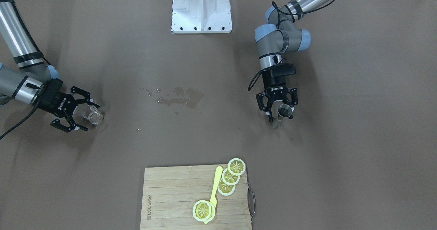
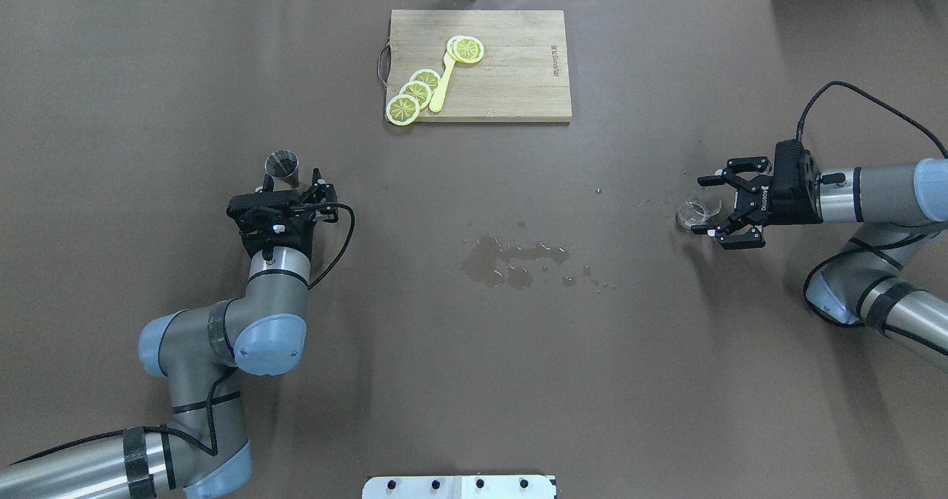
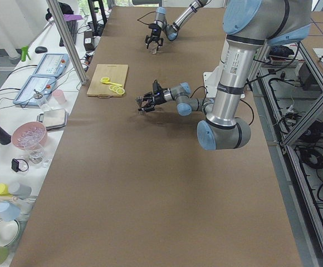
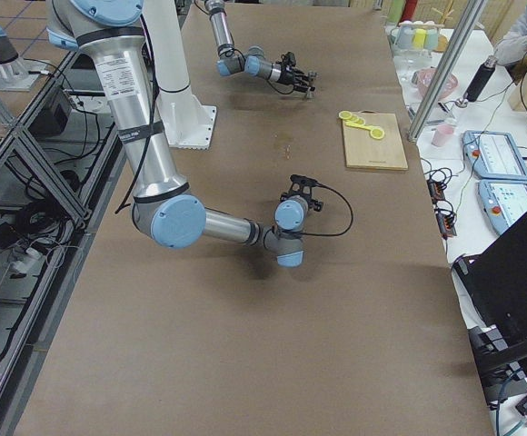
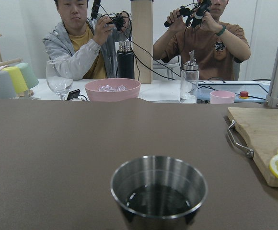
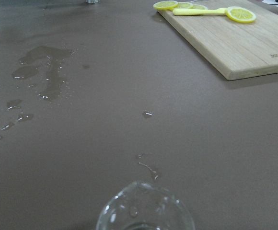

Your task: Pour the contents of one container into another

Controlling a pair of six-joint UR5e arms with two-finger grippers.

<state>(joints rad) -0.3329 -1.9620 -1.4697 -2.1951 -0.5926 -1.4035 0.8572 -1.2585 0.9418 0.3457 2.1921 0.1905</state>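
Left claw (image 2: 292,186) spread wide at a metal cup (image 2: 282,166); right claw (image 2: 707,208) spread around a clear glass (image 2: 696,211). A puddle (image 2: 507,260) wets the bench (image 2: 148,77) between them; 5 lemon slices (image 2: 417,92) lie on the far board (image 2: 518,69).

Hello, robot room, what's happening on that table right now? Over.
Left gripper open at the metal cup, liquid inside. Right gripper open at the glass. Puddle on the table between them.
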